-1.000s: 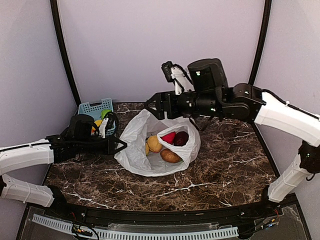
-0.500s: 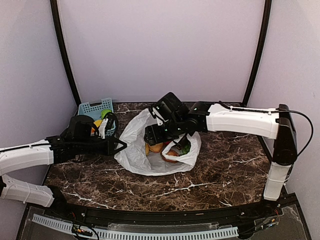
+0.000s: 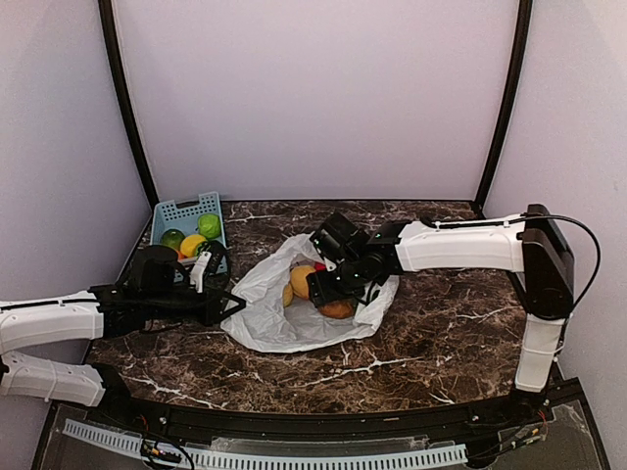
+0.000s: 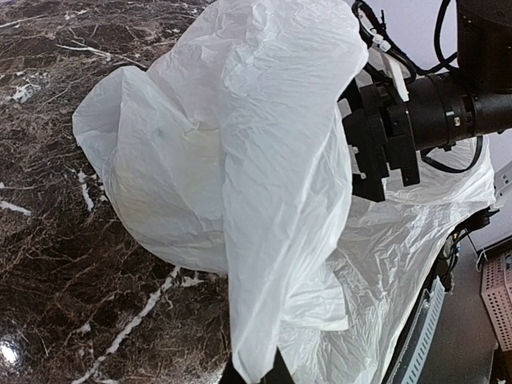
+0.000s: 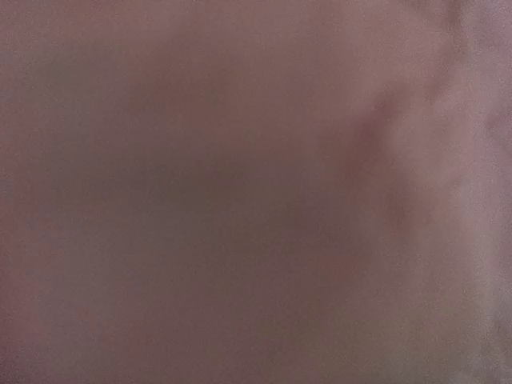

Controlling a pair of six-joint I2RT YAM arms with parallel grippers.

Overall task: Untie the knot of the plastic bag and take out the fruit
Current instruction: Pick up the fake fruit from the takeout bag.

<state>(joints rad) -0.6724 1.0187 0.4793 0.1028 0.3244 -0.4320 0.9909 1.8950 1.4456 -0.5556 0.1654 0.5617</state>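
Observation:
The white plastic bag (image 3: 269,323) lies open on the marble table, and no knot shows. Inside are a tan-yellow fruit (image 3: 301,280), a brownish-orange fruit (image 3: 338,309) and a sliver of dark red fruit (image 3: 320,266). My left gripper (image 3: 233,303) is shut on the bag's left edge; in the left wrist view the plastic (image 4: 264,184) runs down into the closed fingertips (image 4: 254,373). My right gripper (image 3: 328,285) is down in the bag's mouth among the fruit, its jaws hidden. The right wrist view is only a brownish-pink blur.
A small blue lattice basket (image 3: 184,209) stands at the back left, holding two green fruits (image 3: 209,226) and a yellow-orange one (image 3: 192,245). The right arm (image 4: 432,112) also shows in the left wrist view, above the bag. Flat walls close in the table.
My right arm has come down from above the bag's far side into its mouth, over the fruit. My left arm has drawn slightly nearer, and the bag lies flatter.

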